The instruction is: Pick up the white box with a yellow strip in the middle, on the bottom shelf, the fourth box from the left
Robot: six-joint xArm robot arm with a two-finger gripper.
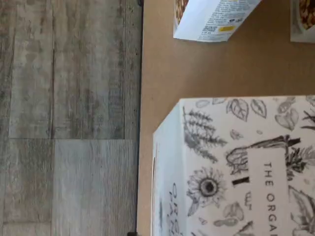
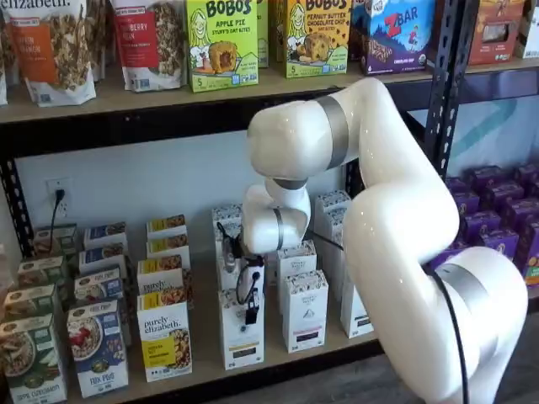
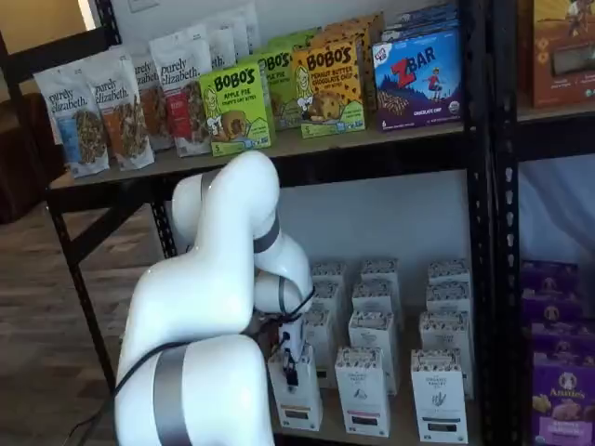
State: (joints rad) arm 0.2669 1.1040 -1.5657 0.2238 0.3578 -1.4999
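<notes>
The white box stands at the front of the bottom shelf, its pale strip facing forward; it also shows in a shelf view. In the wrist view its grey botanical top fills the lower right of the frame, close below the camera, on the tan board. My gripper hangs over the box's top front, its black fingers overlapping the carton. It shows in both shelf views. No gap between the fingers shows, and I cannot tell whether they touch the box.
A "purely elizabeth" box stands just left of the white box, and similar white cartons with dark strips stand just right. More white cartons stand behind. The upper shelf is above the arm. Purple boxes lie past the black upright. Wood floor lies beyond the shelf edge.
</notes>
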